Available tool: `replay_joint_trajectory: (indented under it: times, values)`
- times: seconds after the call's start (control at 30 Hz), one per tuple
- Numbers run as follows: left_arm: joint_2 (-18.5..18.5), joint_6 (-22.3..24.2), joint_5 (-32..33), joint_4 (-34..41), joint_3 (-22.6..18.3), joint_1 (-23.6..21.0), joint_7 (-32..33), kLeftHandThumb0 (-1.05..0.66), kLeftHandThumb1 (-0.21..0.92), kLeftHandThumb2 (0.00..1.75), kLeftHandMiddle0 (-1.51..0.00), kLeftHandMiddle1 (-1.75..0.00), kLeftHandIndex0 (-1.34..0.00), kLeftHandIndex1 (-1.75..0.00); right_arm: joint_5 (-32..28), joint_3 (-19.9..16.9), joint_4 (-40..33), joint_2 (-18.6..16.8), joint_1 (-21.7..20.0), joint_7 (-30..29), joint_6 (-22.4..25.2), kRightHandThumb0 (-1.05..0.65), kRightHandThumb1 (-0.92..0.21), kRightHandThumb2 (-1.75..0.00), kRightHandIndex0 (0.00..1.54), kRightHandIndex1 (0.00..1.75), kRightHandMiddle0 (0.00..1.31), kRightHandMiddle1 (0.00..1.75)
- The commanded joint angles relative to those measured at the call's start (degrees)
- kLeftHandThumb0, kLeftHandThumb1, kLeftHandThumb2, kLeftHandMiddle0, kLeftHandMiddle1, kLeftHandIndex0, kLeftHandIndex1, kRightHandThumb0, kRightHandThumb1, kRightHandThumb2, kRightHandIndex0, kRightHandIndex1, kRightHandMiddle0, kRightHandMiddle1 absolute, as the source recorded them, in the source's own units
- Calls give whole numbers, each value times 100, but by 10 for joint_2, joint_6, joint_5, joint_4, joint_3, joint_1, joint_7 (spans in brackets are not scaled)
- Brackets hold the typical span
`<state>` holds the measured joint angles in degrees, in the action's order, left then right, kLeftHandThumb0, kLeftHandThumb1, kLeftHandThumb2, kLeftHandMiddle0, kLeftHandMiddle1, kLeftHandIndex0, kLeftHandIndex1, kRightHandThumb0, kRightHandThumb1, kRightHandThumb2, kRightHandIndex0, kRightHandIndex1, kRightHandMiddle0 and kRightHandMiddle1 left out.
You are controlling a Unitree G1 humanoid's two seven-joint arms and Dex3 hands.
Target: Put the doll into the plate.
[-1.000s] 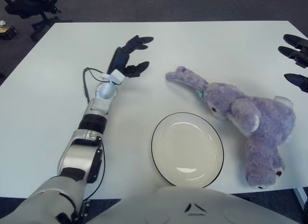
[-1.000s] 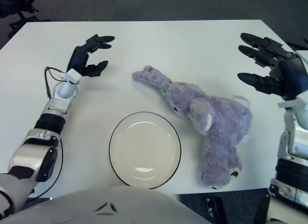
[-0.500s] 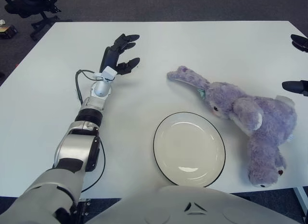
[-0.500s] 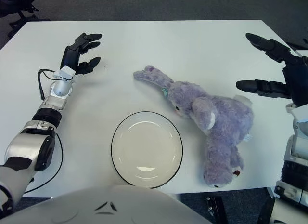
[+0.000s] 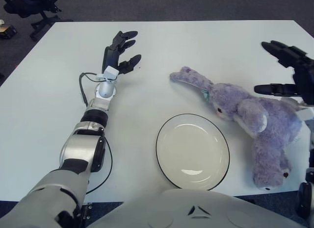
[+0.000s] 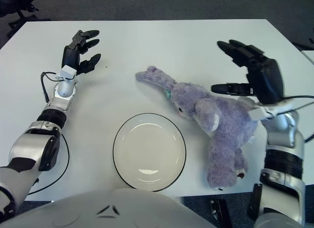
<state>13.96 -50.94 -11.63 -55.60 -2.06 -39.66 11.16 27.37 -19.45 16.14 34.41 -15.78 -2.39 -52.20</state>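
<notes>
Left eye view: a white table (image 5: 206, 46) fills the frame. On it lies the doll (image 5: 248, 119), a purple plush rabbit, stretched on its side with its long ears pointing toward the table's middle and its legs near the front edge on the right. The plate (image 5: 193, 151), white with a dark rim, sits just left of the doll's body, near the front edge; it holds nothing, and the doll's head comes close to its upper right rim without lying in it. The left hand (image 5: 120, 52) is raised over the left part of the table, well apart from doll and plate, its fingers spread and holding nothing. The right hand (image 5: 289, 71) shows at the right edge, above the doll's back; its fingers are stretched out and apart, the thumb reaching toward the plush, with nothing clasped. A black office chair (image 5: 30, 5) stands on the floor beyond the far left corner.

Right eye view: the right hand (image 6: 251, 70) is seen whole here, palm turned toward the doll (image 6: 211, 121), fingers splayed; the thumb tip is just above the doll's back, and I cannot tell whether it touches. The left hand (image 6: 80, 51) hangs open over the far left part of the table. The plate (image 6: 149, 152) lies bare, just left of the doll.
</notes>
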Motion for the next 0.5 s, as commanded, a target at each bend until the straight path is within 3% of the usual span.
replay_joint_trajectory:
  times: [0.0,0.3,0.47]
  values:
    - [5,-8,9,2,-7,-2,2,-29,92,29,-72,-24,-35,-78,-24,23,2,16,-13,7,3,-47,-86,0,48,1,38,0]
    - [9,-15,17,12,-12,6,-3,-27,92,29,-72,-24,-34,-80,-96,58,11,39,-13,48,-1,-48,-85,0,48,0,36,0]
    - [11,-16,17,15,-14,9,-3,-27,92,29,-72,-25,-34,-80,-205,82,-5,59,4,123,14,-56,-87,-1,41,0,35,0]
